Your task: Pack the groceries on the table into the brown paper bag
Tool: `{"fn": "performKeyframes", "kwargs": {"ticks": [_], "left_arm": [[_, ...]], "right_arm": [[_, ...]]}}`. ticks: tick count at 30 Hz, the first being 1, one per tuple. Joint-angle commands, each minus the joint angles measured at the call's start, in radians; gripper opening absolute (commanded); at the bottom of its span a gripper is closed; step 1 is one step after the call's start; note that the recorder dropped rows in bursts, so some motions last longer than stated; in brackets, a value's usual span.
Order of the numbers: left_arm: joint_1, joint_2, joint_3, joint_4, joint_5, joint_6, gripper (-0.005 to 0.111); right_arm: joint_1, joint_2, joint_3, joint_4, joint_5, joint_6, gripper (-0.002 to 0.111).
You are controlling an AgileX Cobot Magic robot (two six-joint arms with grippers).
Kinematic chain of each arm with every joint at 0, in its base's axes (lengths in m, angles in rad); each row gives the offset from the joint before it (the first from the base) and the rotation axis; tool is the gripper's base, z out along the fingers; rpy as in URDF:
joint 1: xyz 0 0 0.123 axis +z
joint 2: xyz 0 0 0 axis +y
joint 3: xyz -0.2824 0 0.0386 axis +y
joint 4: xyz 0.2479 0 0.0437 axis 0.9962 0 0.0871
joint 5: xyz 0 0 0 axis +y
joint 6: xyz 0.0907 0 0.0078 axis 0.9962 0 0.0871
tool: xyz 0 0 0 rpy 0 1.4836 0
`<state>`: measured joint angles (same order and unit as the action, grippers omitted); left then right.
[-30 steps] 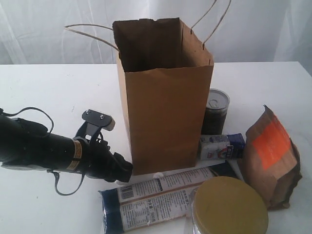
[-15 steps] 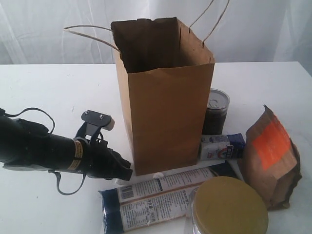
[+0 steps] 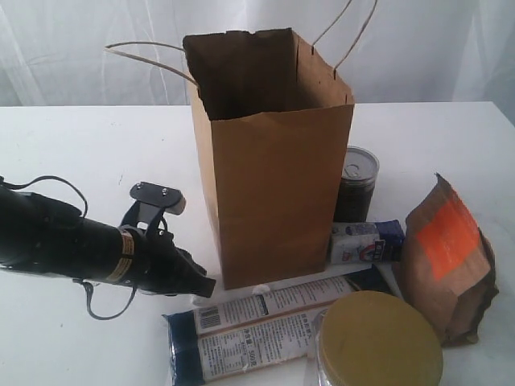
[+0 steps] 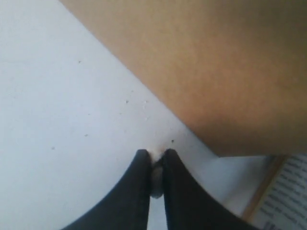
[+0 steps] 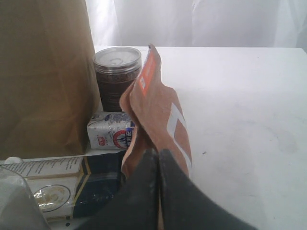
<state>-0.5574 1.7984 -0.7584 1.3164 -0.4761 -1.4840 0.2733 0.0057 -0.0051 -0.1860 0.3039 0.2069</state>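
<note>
The left gripper (image 3: 208, 284) lies low on the counter (image 3: 96, 137), just beside the base corner of the brown paper bag (image 3: 273, 185), which stands upright with its mouth open. Its fingers (image 4: 136, 191) stand almost together. A pale speck (image 4: 156, 184) sits in the slit, and whether it is held cannot be told. No grocery is gripped.

Hazard: a lift from here likely carries nothing, since the long navy-tan packet (image 3: 257, 330) lies near the tips, not between them.

Hazard: sideways travel could topple the light bag.

The right gripper (image 5: 158, 152) has its fingers pressed together, apparently empty
</note>
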Motion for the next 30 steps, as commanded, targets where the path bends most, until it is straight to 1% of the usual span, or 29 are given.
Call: {"fn": "performKeyframes", "kwargs": {"ticks": [1, 10, 17, 19, 25, 30], "left_arm": [[-0.002, -0.074, 0.012, 0.031, 0.13, -0.01, 0.0], [-0.002, -0.295, 0.012, 0.031, 0.284, -0.015, 0.0], [-0.002, -0.499, 0.012, 0.031, 0.468, -0.015, 0.0], [-0.002, -0.561, 0.012, 0.031, 0.495, -0.015, 0.0], [-0.002, -0.749, 0.012, 0.017, 0.554, -0.019, 0.0], [-0.002, -0.876, 0.012, -0.01, 0.525, -0.019, 0.0]], "right_arm": [[-0.006, -0.006, 0.005, -0.002, -0.006, -0.005, 0.0], [-0.006, -0.006, 0.005, -0.002, -0.006, -0.005, 0.0], [-0.006, -0.006, 0.005, -0.002, -0.006, -0.005, 0.0], [-0.006, -0.006, 0.005, -0.002, -0.006, -0.005, 0.0], [-0.006, -0.006, 0.005, -0.002, -0.006, -0.005, 0.0], [-0.006, -0.006, 0.005, -0.002, -0.006, -0.005, 0.0]]}}
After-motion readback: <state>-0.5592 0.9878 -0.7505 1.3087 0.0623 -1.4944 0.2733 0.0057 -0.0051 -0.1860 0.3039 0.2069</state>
